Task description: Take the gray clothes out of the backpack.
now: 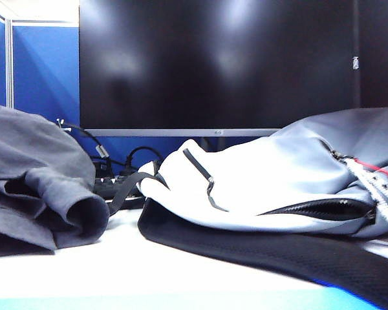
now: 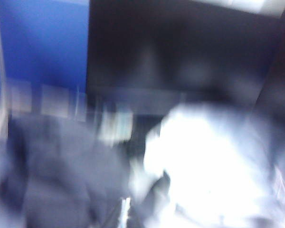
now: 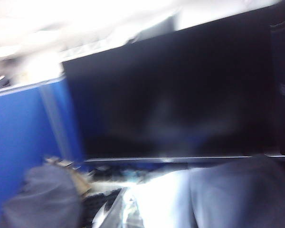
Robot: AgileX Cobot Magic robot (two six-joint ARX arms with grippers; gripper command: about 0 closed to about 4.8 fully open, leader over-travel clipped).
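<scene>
lying apart: gray clothes (image 1: 39, 184), backpack (image 1: 278, 181)

No readable text, label, brand, number or sign in any view. Monitor (image 1: 216, 64): small logo mark at centre of lower bezel, too small to read; small pale marking on dark panel at 3 o'clock of screen, illegible. Backpack (image 1: 278, 174) strap, at 3 o'clock of exterior view: black-and-white pattern, no letters discernible. Both wrist views blurred; nothing legible.
</scene>
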